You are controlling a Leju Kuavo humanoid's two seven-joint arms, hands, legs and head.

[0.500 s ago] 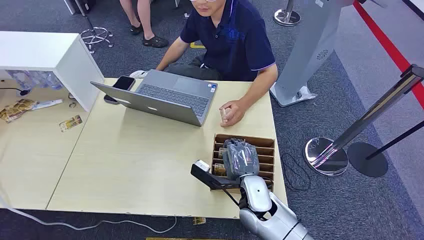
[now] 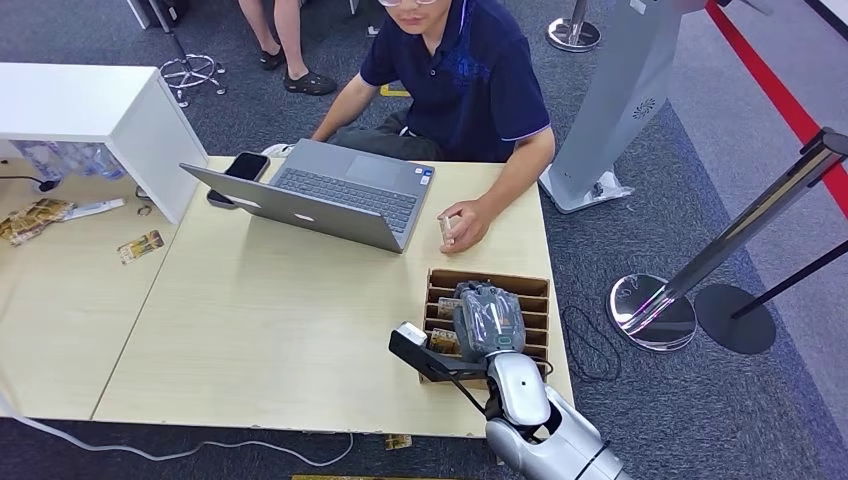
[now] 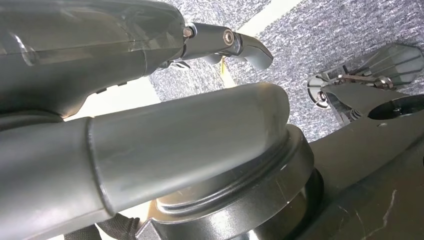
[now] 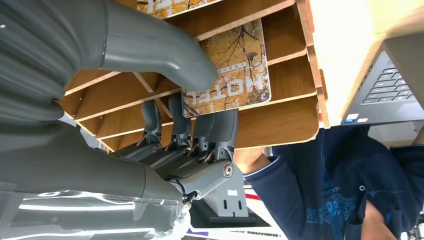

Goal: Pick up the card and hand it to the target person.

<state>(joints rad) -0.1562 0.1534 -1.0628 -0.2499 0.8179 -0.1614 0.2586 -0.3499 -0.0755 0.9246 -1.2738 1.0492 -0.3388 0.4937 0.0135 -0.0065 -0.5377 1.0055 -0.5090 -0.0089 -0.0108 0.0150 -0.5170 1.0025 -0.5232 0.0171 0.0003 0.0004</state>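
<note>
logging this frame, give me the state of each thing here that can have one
card: in the box slot, pinched between right thumb and fingers
right hand: holds the card, over the box
box: open-topped, on the table by the person
laptop: open, on the table
phone: lying flat behind the laptop
person's hand: closed on a small object, resting on the table
left hand: holds nothing seen; fingers' pose unclear

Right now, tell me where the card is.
The card is pinched by the right hand over the wooden slotted box, at the table's right edge, just before the seated person.
</note>
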